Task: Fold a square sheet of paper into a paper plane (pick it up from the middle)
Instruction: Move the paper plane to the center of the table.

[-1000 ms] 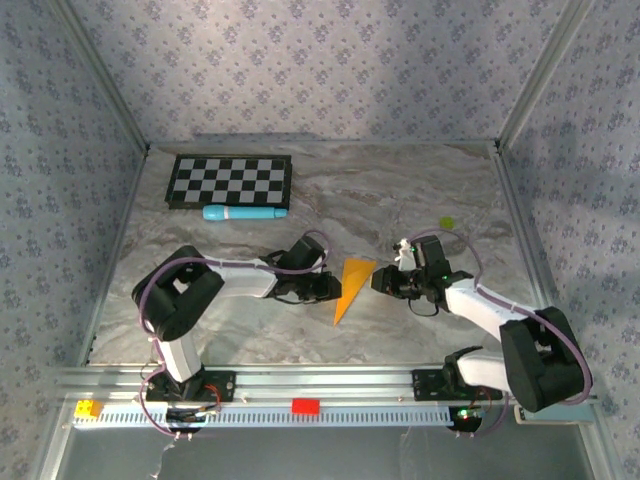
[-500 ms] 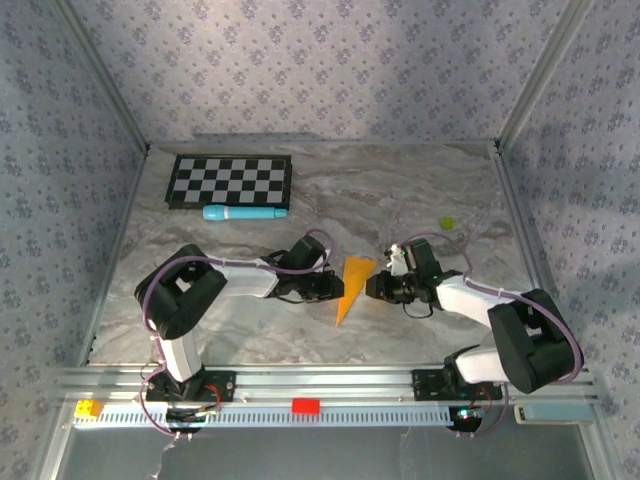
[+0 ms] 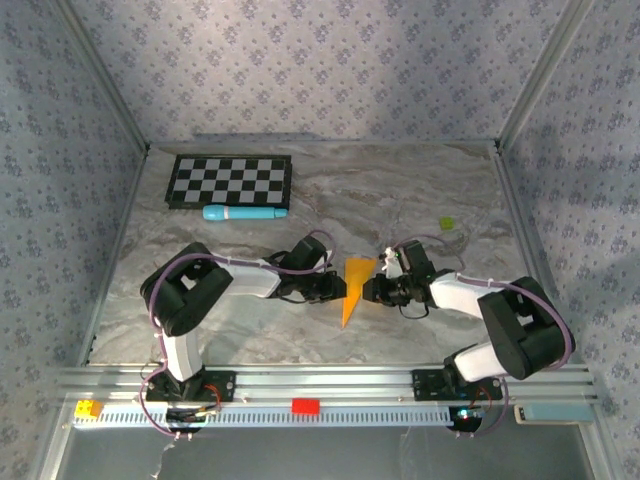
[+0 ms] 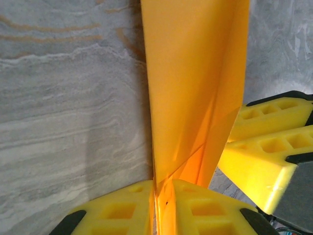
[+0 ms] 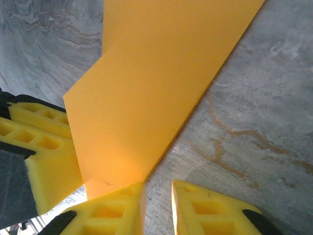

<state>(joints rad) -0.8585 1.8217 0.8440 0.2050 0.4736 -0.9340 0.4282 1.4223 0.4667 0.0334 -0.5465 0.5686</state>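
Observation:
The square sheet of paper (image 3: pixel 355 285) is orange and folded into a slim pointed wedge, its tip toward the near edge, at the table's middle. My left gripper (image 3: pixel 335 290) sits at its left side. In the left wrist view that gripper (image 4: pixel 159 193) is shut on the paper (image 4: pixel 195 73), with the folded layers pinched between the yellow fingertips. My right gripper (image 3: pixel 371 290) is at the paper's right side. In the right wrist view its jaws (image 5: pixel 157 196) stand slightly apart with bare marble between them, and the paper (image 5: pixel 161 73) rests against the left fingertip's outer side.
A black-and-white checkerboard (image 3: pixel 230 181) lies at the back left with a light-blue cylinder (image 3: pixel 245 213) in front of it. A tiny yellow-green bit (image 3: pixel 447 223) sits at the right. Patterned walls close in three sides of the marble table (image 3: pixel 250 330).
My right gripper has slid left up to the paper's right side. The paper now looks narrower from above. The left gripper has stayed at the paper's left side.

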